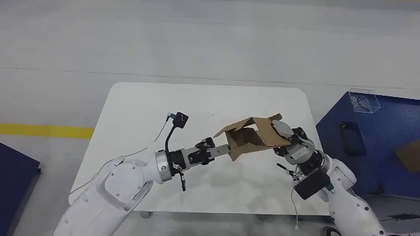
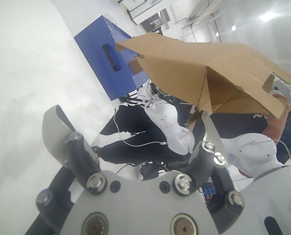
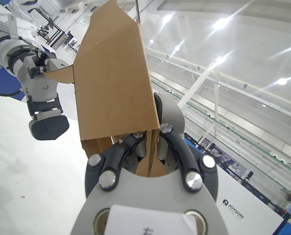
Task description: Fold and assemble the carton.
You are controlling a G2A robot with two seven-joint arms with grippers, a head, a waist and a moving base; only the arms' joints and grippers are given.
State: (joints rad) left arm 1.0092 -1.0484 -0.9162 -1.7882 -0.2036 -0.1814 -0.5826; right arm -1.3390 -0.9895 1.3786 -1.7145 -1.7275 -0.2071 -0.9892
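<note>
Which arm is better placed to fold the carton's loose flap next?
Left: the left jaws stand open, one fingertip at the flap; the right jaws are shut on the carton.

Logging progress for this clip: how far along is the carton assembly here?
Done: the carton is off the table and opened into a partial sleeve. In hand: the right gripper clamps one wall; the left gripper, open, has one finger against a side flap. Left: folding the open flaps shut.

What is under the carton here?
The white table, with the carton held above it in the right gripper. The patch straight beneath is hidden by the carton itself.
</note>
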